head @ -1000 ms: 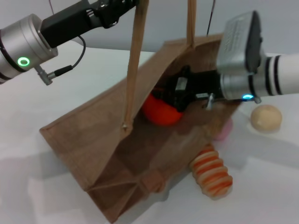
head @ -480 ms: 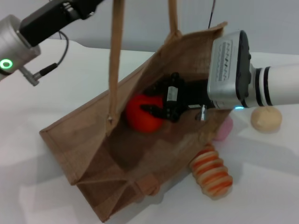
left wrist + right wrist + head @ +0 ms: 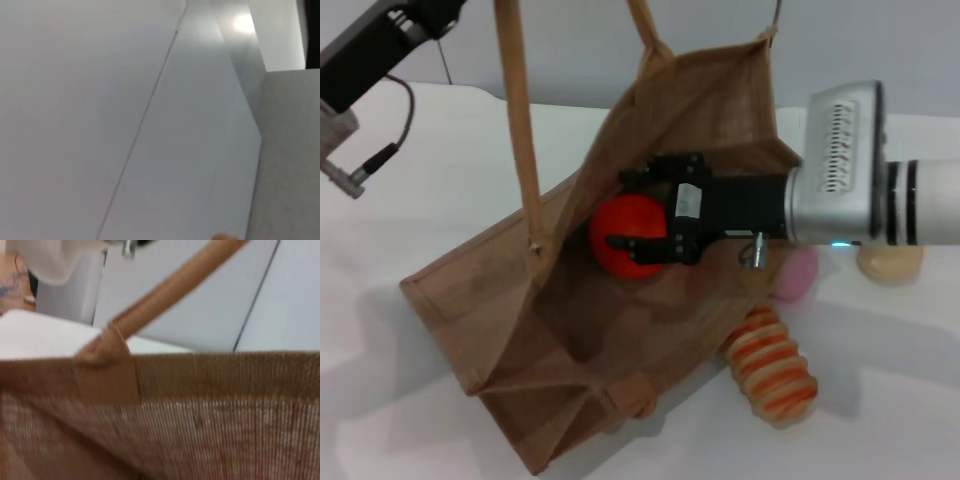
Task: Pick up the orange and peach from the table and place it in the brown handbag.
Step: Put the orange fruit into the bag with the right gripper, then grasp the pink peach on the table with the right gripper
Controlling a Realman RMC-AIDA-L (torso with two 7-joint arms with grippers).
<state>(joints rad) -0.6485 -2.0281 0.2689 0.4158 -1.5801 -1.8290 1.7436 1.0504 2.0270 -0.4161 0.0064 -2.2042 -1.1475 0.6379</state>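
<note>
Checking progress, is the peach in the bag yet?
No, the peach sits on the table outside the bag, beside the right arm.

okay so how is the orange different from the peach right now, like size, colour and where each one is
The orange is bright orange-red; the peach is pale pink.

The orange looks clearly bigger than the peach, though the peach is partly hidden.

The orange sits inside the brown handbag, between the fingers of the right gripper; the peach lies outside on the table, beside the bag's wall, with nothing holding it.

Both are round and smooth.
</note>
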